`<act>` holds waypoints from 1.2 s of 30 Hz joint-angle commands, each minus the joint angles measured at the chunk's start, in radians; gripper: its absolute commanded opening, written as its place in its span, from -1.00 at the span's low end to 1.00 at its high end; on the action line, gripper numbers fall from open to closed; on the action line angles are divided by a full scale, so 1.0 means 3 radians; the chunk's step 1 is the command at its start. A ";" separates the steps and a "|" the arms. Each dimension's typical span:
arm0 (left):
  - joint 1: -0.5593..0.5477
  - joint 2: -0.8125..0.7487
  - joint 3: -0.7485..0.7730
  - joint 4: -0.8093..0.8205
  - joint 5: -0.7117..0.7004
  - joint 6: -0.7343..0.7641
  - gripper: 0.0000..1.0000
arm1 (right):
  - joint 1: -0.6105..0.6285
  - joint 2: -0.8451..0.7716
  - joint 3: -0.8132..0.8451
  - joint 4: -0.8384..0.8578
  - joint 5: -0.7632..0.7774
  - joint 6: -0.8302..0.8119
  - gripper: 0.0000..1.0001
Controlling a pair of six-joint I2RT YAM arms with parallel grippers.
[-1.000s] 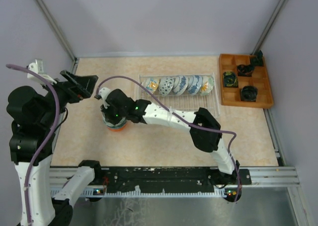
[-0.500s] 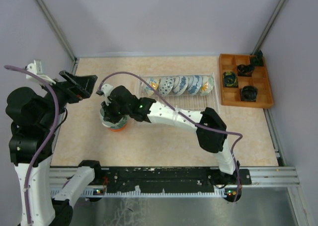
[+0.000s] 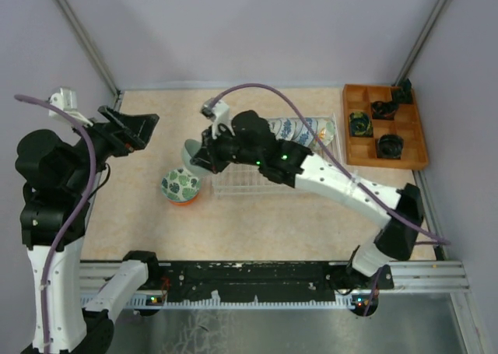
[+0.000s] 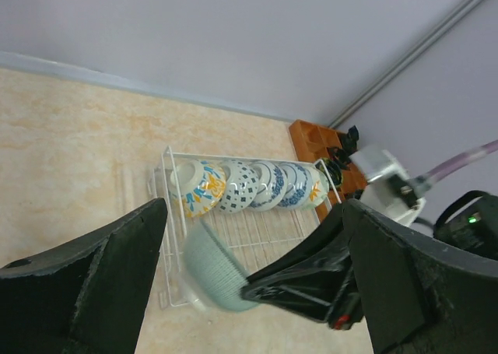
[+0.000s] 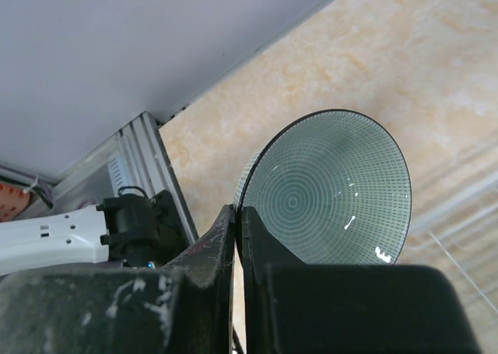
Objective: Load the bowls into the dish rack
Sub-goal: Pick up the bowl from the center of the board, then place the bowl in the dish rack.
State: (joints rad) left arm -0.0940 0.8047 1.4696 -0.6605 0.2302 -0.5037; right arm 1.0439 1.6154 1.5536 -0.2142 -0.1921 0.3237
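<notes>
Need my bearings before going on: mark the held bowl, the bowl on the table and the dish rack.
held bowl [image 5: 327, 187]: right wrist view, centre of its inside.
bowl on the table [image 3: 180, 186]: top view, leaf-patterned inside.
dish rack [image 3: 237, 185]: top view, bare front wires.

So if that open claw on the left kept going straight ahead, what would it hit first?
Most likely the pale green bowl pinched by the right gripper, hanging in front of the dish rack, though depth is hard to judge.
</notes>
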 commanded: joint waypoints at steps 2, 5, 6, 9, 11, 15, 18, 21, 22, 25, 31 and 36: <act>-0.0009 0.0301 -0.0208 0.0270 0.0610 -0.0160 0.99 | -0.0416 -0.0889 -0.0401 0.0153 0.0011 0.0227 -1.00; -0.0014 0.0423 -0.0398 0.0417 0.0810 -0.0238 0.99 | -0.0780 -0.1277 -0.0720 0.0071 -0.0063 0.0436 -1.00; -0.0028 0.0461 -0.0450 0.0452 0.0872 -0.0258 0.99 | -0.0995 -0.1400 -0.0834 0.0063 -0.0146 0.0527 -1.00; -0.0296 0.0633 -0.0504 0.0475 0.0718 -0.0250 0.99 | -0.1495 -0.1703 -0.1176 0.0054 -0.0374 0.0793 -1.00; -0.0742 0.0810 -0.0429 0.0396 0.0314 -0.0185 0.99 | -0.1803 -0.1847 -0.1368 0.0051 -0.0552 0.0921 -1.00; -0.1391 0.1123 -0.0330 0.0397 -0.0080 -0.0189 0.99 | -0.2412 -0.2039 -0.1725 0.0163 -0.0993 0.1126 -1.00; -0.1645 0.1279 -0.0283 0.0412 -0.0237 -0.0188 0.99 | -0.2811 -0.2124 -0.1972 0.0304 -0.1377 0.1274 -1.00; -0.1876 0.1437 -0.0244 0.0435 -0.0374 -0.0203 0.99 | -0.3182 -0.2172 -0.2263 0.0526 -0.1694 0.1471 -1.00; -0.1953 0.1488 -0.0237 0.0450 -0.0404 -0.0210 0.99 | -0.3272 -0.2175 -0.2336 0.0609 -0.1793 0.1543 -1.00; -0.2162 0.1637 -0.0218 0.0473 -0.0540 -0.0231 0.99 | -0.3469 -0.2175 -0.2546 0.0874 -0.2017 0.1755 -1.00; -0.2381 0.1823 -0.0152 0.0475 -0.0696 -0.0234 0.99 | -0.3661 -0.2213 -0.2732 0.0973 -0.2125 0.1847 -1.00; -0.2482 0.1957 -0.0087 0.0473 -0.0759 -0.0224 0.99 | -0.3774 -0.2242 -0.2906 0.1021 -0.2197 0.1904 -1.00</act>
State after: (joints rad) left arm -0.8177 1.3739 1.3922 -0.5430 0.0441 -0.5724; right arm -0.0628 0.9848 0.6960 -0.0238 -0.7731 0.8474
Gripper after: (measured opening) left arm 0.997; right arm 0.026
